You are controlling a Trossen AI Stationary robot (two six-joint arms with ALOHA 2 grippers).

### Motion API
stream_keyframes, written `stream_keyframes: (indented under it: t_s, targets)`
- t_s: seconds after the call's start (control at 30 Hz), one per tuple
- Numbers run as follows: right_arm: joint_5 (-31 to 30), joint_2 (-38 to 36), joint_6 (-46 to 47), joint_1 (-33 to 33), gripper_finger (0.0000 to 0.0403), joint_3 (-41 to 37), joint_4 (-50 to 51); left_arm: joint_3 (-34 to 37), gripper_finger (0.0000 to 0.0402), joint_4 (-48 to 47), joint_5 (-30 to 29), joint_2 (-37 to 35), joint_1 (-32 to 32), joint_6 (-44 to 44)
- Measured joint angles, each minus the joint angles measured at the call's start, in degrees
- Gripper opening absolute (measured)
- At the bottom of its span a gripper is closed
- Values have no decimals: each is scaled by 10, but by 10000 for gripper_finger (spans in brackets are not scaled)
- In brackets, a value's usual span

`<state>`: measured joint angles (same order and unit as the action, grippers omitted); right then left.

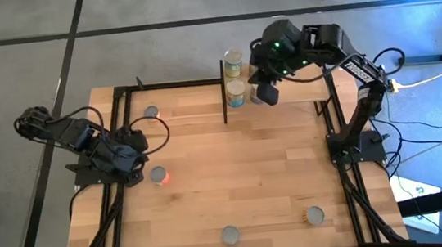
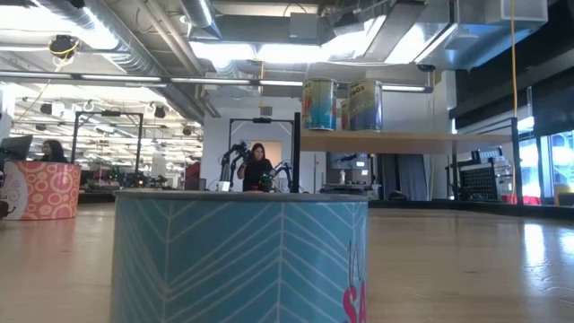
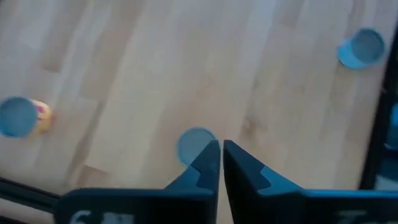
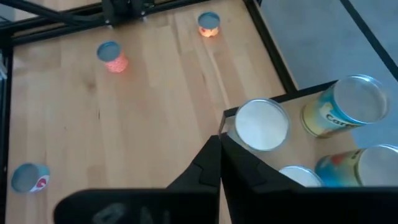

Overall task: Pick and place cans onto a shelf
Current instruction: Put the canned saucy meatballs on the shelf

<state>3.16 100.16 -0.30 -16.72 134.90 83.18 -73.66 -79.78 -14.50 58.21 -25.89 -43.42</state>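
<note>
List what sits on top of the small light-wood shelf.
Four cans show on the light-wood shelf in the right wrist view: a silvery-topped one and three with yellow or blue labels. Anything behind them is covered.

Middle of the table (image 1: 234, 171) is wide open, I can swing through easy. Loose cans sit at the edges: two on the left (image 1: 158, 175), two at the near edge (image 1: 230, 235). Shelf (image 1: 300, 90) corner is crowded, with cans (image 1: 233, 63) and a black post (image 1: 223, 90).

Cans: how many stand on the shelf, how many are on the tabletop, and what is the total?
Cans on the shelf: 4
Cans on the tabletop: 4
Total: 8
</note>
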Motion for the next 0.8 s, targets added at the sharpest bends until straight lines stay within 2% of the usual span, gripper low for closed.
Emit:
stream_keyframes:
  t_s: [0.13,0.47,0.67,0.8]
  targets:
    - [0,0,0,14,11,0,1,0,6,2,26,18,-7,-43]
    - [0,0,0,47,11,0,15,0,48,-2,45,65,-19,-180]
    - [0,0,0,56,12,0,16,0,53,-3,64,100,-19,-339]
    - [14,0,0,57,12,0,16,0,53,-3,65,132,-19,-374]
